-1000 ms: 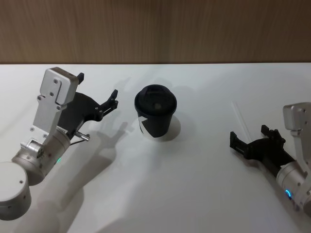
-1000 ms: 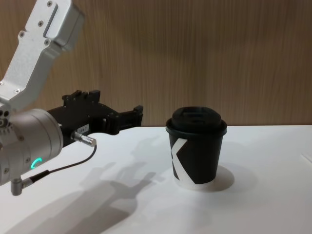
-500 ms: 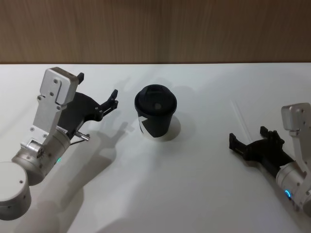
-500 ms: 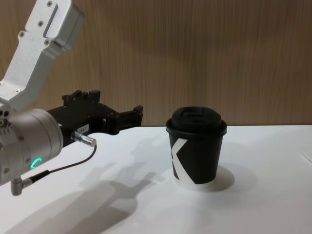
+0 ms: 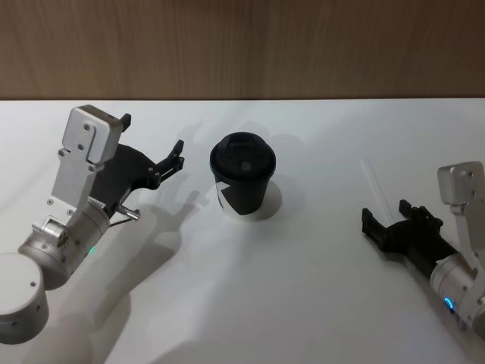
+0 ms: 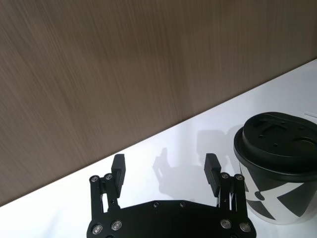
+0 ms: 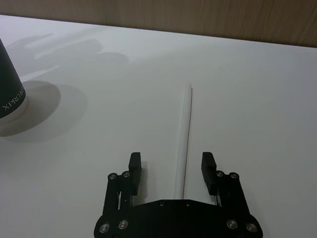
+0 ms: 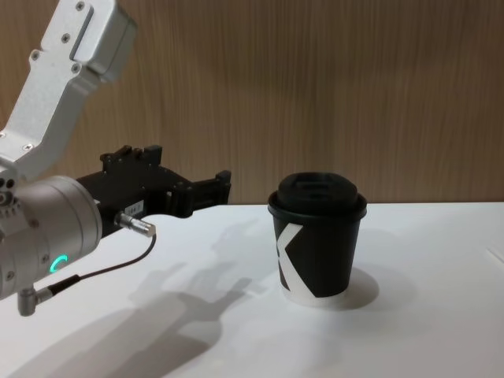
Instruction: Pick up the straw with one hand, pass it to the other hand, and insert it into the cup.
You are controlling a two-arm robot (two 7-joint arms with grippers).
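The black cup (image 5: 242, 182) with its domed lid stands upright mid-table, also in the chest view (image 8: 319, 248) and the left wrist view (image 6: 277, 168). The thin white straw (image 5: 373, 184) lies flat on the table to the cup's right. My right gripper (image 5: 386, 214) is open at the straw's near end. In the right wrist view the straw (image 7: 183, 129) runs between the spread fingers of that gripper (image 7: 171, 163), and I cannot tell whether they touch it. My left gripper (image 5: 151, 135) hovers open and empty left of the cup, as the left wrist view (image 6: 165, 163) and the chest view (image 8: 214, 187) also show.
The white table (image 5: 303, 288) ends at a wooden wall (image 5: 242, 45) behind. A black cable with a metal plug (image 8: 134, 224) hangs from my left wrist. Open tabletop lies between the cup and the straw.
My right gripper has closed slightly near the straw's near end. The left arm, cup and straw have not moved.
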